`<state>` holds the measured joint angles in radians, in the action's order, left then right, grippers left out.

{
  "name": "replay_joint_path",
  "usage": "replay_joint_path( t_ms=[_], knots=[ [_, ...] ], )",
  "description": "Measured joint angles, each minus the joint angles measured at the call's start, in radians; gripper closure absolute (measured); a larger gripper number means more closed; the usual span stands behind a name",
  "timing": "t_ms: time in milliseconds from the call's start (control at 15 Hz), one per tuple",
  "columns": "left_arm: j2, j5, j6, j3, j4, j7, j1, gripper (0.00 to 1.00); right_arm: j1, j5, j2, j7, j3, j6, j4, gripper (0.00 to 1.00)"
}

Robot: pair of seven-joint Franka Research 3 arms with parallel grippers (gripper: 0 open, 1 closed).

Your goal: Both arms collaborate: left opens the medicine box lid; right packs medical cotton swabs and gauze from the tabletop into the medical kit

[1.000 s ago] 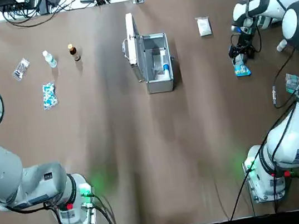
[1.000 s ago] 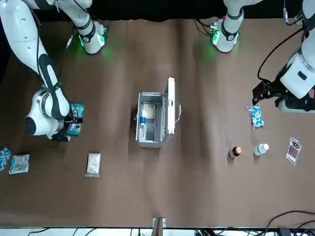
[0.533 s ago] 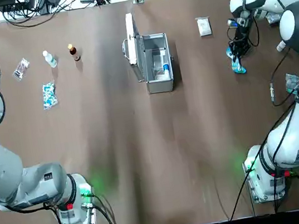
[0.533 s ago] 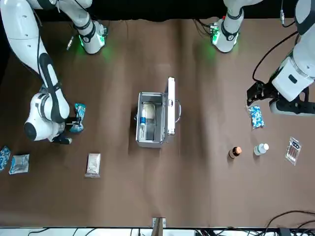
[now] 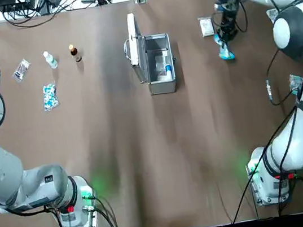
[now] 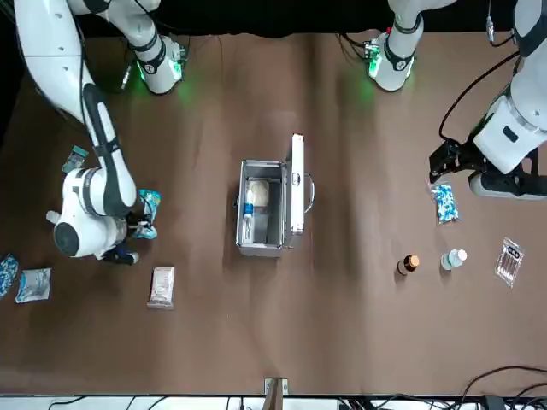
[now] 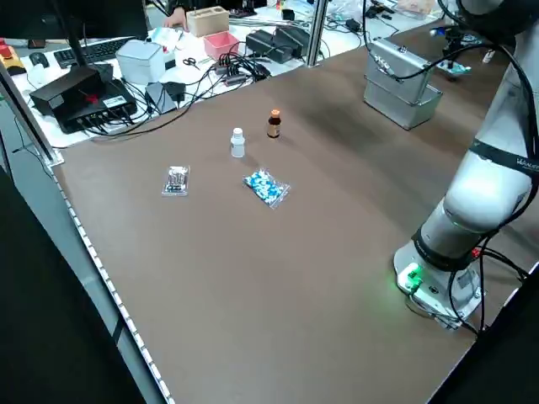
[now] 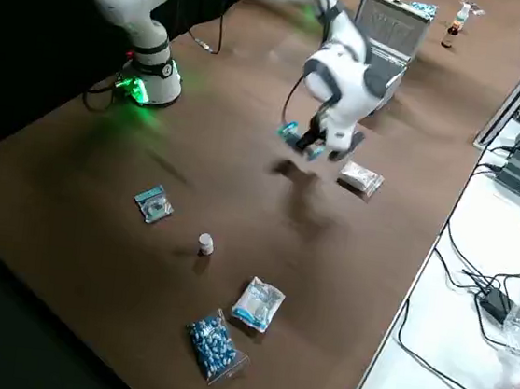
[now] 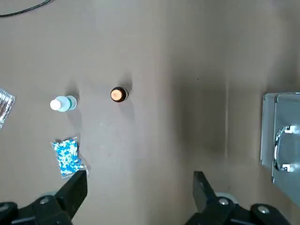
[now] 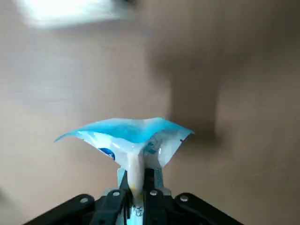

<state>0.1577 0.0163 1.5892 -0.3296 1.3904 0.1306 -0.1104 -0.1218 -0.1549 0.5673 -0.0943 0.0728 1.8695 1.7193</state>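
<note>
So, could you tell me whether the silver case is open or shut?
Open: its lid stands swung aside, showing the white packet inside.

Brown tabletop (image 5: pixel 136 201), open silver case (image 5: pixel 159 64), bottles (image 5: pixel 50 60), scattered packets (image 5: pixel 50 97)

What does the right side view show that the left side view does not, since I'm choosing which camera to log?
Only the right side view shows the small white packet lying near the right gripper, and the lid's inner side.

Only the left side view shows the pink box and keyboard.

Both show the right gripper, its fingers pinching a light-blue packet above the table, the silver case, the brown bottle and the blue-and-white speckled packet near that bottle.
</note>
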Motion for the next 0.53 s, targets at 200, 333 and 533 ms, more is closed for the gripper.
replay_joint_path(
  t_ms=[200, 333, 533],
  knots=[
    [0.0, 0.0, 0.0, 0.0, 0.0, 0.0, -0.001, 0.0, -0.105, -0.073, -0.009, -0.119, -0.007, -0.072, -0.119, 0.87],
    [0.0, 0.0, 0.0, 0.0, 0.0, 0.0, -0.005, 0.0, -0.165, -0.143, -0.016, -0.186, -0.009, -0.085, -0.181, 0.87],
    [0.0, 0.0, 0.0, 0.001, 0.0, 0.0, -0.008, 0.0, -0.261, -0.238, -0.018, -0.339, -0.011, -0.085, -0.279, 0.87]
  ],
)
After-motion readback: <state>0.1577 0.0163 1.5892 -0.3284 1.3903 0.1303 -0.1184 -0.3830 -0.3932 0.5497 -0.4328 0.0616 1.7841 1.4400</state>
